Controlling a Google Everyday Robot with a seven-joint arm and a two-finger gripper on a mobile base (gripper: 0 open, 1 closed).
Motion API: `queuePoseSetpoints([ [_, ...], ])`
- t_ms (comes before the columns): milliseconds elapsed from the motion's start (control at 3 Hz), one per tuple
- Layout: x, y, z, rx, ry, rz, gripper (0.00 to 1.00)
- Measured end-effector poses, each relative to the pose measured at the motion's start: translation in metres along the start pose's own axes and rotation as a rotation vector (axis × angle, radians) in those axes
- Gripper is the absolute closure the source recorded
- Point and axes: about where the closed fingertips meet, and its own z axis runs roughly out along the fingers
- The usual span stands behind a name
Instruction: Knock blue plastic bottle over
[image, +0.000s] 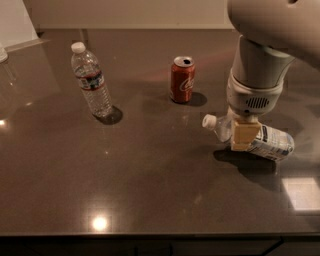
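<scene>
My fingers (245, 136) were low over the right side of the bench (150, 190), hanging from the pale wrist of my arm (257, 75). One yellowish pad showed in front of the blue plastic bottle (272, 142). That bottle was tilted over the bench, its white cap (209, 121) pointing left toward the middle and its labelled body running off to the right. The pad covered the bottle's shoulder, and I could not tell whether my fingers were spread around it or pinching it. A red soda can (182, 79) stood upright farther back and to the left, apart from the bottle. Far over on the left a slimmer clear bottle (91, 82) stood upright, well apart from the rest.
</scene>
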Motion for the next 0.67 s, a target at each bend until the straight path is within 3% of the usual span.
queuePoseSetpoints([
  [333,-0.0066,0.0036,0.0211,0.005,-0.063,-0.001,0.0],
  [667,-0.0066,0.0036,0.0211,0.005,-0.064,-0.001,0.0],
])
